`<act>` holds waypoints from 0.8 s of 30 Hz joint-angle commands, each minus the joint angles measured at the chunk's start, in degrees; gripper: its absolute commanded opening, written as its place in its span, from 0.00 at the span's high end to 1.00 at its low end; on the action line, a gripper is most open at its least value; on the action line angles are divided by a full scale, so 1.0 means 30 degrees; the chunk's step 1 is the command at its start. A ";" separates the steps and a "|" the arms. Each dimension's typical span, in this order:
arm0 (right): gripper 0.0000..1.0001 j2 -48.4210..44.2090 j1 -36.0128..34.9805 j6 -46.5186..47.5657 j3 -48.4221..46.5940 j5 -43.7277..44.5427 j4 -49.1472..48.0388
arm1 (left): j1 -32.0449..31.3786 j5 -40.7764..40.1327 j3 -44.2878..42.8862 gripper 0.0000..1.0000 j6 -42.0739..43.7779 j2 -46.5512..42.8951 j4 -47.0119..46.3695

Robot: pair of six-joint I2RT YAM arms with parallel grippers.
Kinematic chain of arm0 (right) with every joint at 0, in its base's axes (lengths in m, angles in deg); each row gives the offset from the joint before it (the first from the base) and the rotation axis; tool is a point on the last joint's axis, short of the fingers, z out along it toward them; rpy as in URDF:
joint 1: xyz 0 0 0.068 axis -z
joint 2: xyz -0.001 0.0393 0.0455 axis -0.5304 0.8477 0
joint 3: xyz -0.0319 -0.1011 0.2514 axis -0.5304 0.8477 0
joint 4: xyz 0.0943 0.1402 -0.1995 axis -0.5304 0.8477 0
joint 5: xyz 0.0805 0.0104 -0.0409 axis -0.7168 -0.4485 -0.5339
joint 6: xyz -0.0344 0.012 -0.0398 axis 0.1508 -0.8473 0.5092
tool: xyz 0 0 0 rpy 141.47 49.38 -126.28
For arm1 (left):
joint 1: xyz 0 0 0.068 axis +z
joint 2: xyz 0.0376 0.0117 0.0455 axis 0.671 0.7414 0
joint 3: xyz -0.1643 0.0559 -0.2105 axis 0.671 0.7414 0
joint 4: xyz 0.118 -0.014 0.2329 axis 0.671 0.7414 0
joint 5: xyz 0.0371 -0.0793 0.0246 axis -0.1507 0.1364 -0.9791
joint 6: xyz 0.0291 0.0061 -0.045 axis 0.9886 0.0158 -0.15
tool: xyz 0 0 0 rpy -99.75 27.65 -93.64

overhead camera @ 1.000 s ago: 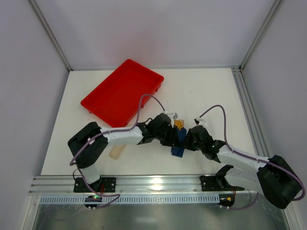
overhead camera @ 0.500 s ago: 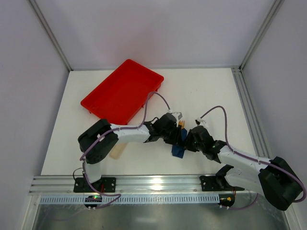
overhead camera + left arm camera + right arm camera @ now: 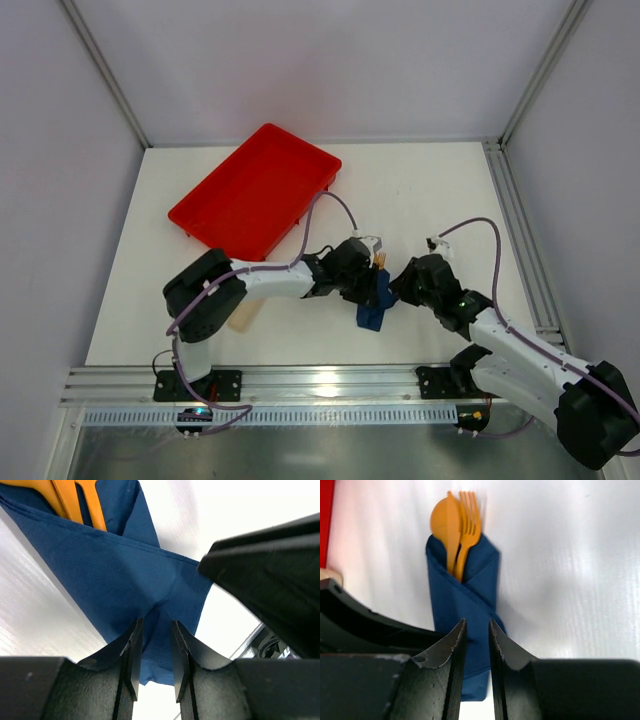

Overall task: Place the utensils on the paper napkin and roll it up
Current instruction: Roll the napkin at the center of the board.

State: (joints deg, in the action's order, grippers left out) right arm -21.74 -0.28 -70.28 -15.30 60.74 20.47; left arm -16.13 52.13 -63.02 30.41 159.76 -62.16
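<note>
**A:** Where is the bundle relative to your grippers?

**B:** It is straight ahead of my right gripper (image 3: 477, 625). The paper napkin (image 3: 462, 605) is folded into a narrow sleeve that runs away from those fingertips, and its near end lies under the gap between them. The utensils (image 3: 457, 525) poke out of the far end, a spoon bowl with the fork (image 3: 470, 510) just beside it on the right. Only the heads show because the folds cross over the handles, like a pocket.

**A:** And the left side?

**B:** My left gripper (image 3: 155, 627) comes in from the opposite flank. Its jaws stand close together, with a pucker of navy paper drawn up between them and creases running toward that spot. I read that as a pinch on the napkin's lower flap. The orange handles sit well beyond those fingertips.

**A:** Why pinch there?

**B:** My guess is that this flap is the loose one. With it pinned, the wrap can't spring open while the other arm works.

**A:** Is the right one holding anything?

**B:** I can't tell. Its jaws are a narrow slit apart and the napkin shows through the slit, but whether the pads touch the paper is hidden.

**A:** How far along are you?

**B:** The cutlery is on the napkin and wrapped. It looks folded more than rolled, so I'd judge that a last tuck or turn remains. If I tug, the thin paper could tear or the slick handles could slide out. The red tray (image 3: 255, 190) lies well away on the far left of my left gripper, out of play.
</note>
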 commanded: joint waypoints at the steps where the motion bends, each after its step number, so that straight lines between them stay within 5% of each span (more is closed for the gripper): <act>1: 0.74 -0.0178 0.0780 0.0317 -0.0584 0.0633 0.0692 | -0.0085 -0.0675 -0.1256 0.67 0.0359 0.0053 0.0828; 13: 0.74 -0.1145 0.1571 0.0434 0.0383 0.0165 0.0077 | -0.0114 -0.1377 -0.5913 0.54 0.1149 0.1342 0.5280; 24: 0.75 -0.1028 0.2451 0.0727 0.0881 -0.1124 -0.1006 | -0.0114 -0.2577 -0.5802 0.52 0.1003 0.1314 0.7421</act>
State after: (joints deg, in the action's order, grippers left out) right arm -24.32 6.67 -69.15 -13.52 58.79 20.43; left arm -16.13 46.52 -79.99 32.97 163.82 -42.68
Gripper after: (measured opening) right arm 0.257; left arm 0.482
